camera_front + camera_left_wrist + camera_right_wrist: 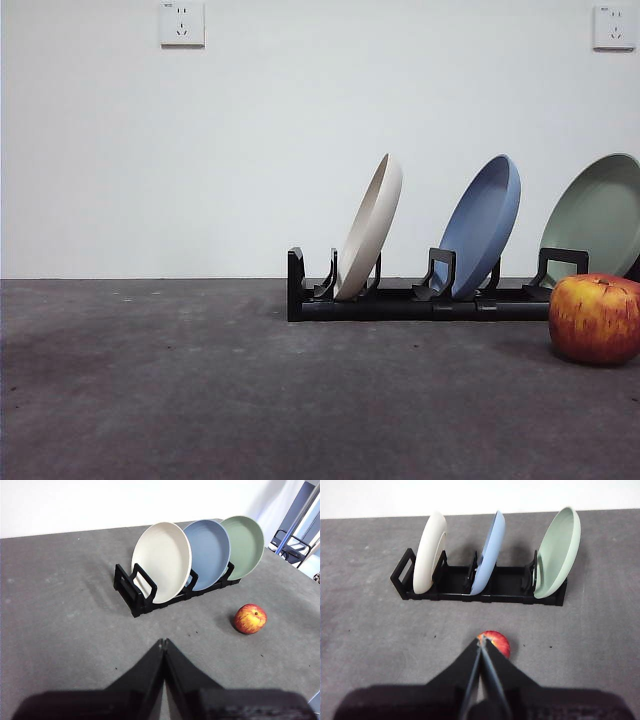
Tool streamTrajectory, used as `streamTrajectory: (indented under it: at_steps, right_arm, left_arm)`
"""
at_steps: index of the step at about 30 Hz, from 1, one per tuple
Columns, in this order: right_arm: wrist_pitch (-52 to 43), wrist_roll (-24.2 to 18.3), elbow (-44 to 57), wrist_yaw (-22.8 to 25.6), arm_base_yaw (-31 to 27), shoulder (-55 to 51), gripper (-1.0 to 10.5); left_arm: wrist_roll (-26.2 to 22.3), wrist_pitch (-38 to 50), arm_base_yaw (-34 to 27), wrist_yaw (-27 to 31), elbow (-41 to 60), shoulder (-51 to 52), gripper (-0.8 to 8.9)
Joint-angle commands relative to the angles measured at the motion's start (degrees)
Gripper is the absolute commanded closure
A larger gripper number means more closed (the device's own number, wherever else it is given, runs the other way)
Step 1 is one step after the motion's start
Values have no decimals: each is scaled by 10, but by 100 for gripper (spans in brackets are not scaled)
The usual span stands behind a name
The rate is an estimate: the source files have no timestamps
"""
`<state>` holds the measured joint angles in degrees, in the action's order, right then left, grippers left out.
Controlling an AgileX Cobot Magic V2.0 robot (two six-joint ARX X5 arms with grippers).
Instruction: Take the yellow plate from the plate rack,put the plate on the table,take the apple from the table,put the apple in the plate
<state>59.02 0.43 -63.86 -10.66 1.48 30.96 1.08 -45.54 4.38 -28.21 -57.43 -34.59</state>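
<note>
Plate [371, 226] first: the yellow one, more cream than yellow, stands on edge in the rack [400, 298], leaning toward the blue plate [484, 224] beside it. It sits in the slot at one end of the rack, with just the rack's raised end piece beyond it. The blue plate takes the middle slot and a green plate [597, 216] the far end slot; all three tilt the same way, apart from one another.

The rack lies long and low on the grey table [200, 380]. In front of it, near the green plate's end, the apple [594, 318] sits on the table, close to the rack but not touching it.

Neither arm shows from the front. From the left wrist, the left gripper [164, 642] hangs above bare table, well back from the rack, jaws pressed together with nothing between them. The right gripper [481, 639] is likewise closed and empty, its tips lined up over the near edge of the apple, though I can't tell how high above it they are.

Two wall sockets [182, 23] sit high on the white wall behind.
</note>
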Motion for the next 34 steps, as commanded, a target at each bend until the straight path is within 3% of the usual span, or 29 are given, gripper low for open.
streamTrajectory:
  at_steps: [1,3,6,7,8,23,34]
  right_arm:
    - [-3,-6,-2,-3,0,0,933]
    - [-3,-7,-3,-3,0,0,834]
    - [-7,-7,-7,-6,0,1,541]
    - [-7,-6,-9,-7,0,1,448]
    - [-6,-6,-11,-9,0,1,392]
    - [-2,-7,-25,-27,0,31,372]
    - [2,-7,-25,-29,0,73,375]
  left_arm:
    - [-6,0,1,-3,-5,-3,801]
    - [7,-1,1,-3,-6,-4,664]
    - [28,-5,1,-3,-12,-8,237]
    - [30,-6,1,-3,-15,-9,147]
    - [30,-7,1,-3,-19,-11,120]
    - [29,-11,17,-4,-76,-66,122]
    - [28,56,122,-3,-195,-253,122]
